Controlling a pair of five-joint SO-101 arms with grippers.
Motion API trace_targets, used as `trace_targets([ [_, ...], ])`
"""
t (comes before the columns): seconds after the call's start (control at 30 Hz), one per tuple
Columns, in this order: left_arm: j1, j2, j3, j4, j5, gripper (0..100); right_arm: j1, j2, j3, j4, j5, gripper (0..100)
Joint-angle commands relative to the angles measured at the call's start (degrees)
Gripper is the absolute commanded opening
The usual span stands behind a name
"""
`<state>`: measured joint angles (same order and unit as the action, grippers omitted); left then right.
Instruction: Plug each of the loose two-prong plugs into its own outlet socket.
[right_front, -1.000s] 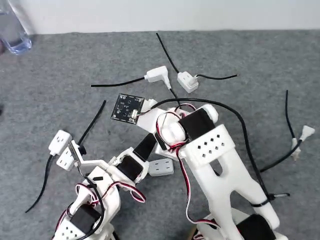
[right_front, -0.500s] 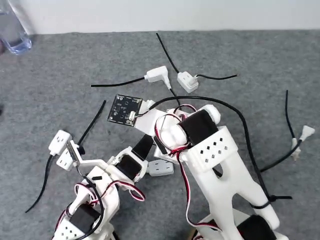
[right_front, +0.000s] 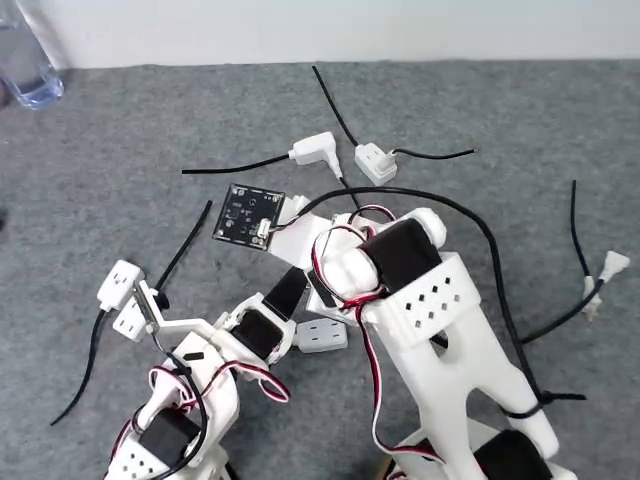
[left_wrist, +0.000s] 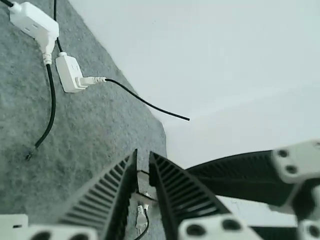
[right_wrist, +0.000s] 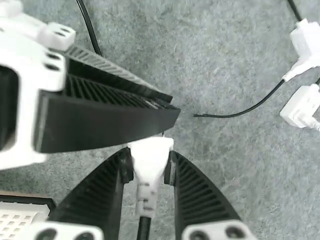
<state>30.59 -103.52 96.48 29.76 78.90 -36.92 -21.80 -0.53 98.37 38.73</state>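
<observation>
In the right wrist view my right gripper (right_wrist: 148, 154) is shut on a white two-prong plug (right_wrist: 148, 172), whose black cord trails back between the fingers. The plug's front end meets the tips of my left gripper (right_wrist: 162, 107), whose black jaws lie pressed together. From the left wrist, the left gripper (left_wrist: 143, 156) has only a thin slit between its jaws. In the high view both grippers meet above a white outlet socket (right_front: 322, 335) lying on the grey mat. Two more sockets, each with a plug (right_front: 315, 150) in it, lie farther back.
Two white sockets (right_front: 120, 283), each on its own cord, lie at the left beside the left arm. A loose plug (right_front: 610, 268) with its cord lies at the right edge. Black cords cross the mat (right_front: 500, 120). A clear bottle (right_front: 25, 60) stands in the far left corner.
The right arm has shifted slightly to the right, and its camera board slightly to the left. The left arm has barely moved.
</observation>
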Motion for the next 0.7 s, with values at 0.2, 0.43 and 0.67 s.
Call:
trace_targets([
  [0.2,1.8,-0.1,-0.1,0.4,0.3,4,-1.2,-2.1,-4.4,0.0,-0.7,0.8],
  [0.43,1.8,-0.1,-0.1,0.4,0.3,4,-1.0,-2.1,-4.4,-0.5,-0.7,0.8],
  [0.67,1.8,-0.1,-0.1,1.1,0.3,4,-0.9,-2.1,-4.5,-0.6,-0.7,0.8],
])
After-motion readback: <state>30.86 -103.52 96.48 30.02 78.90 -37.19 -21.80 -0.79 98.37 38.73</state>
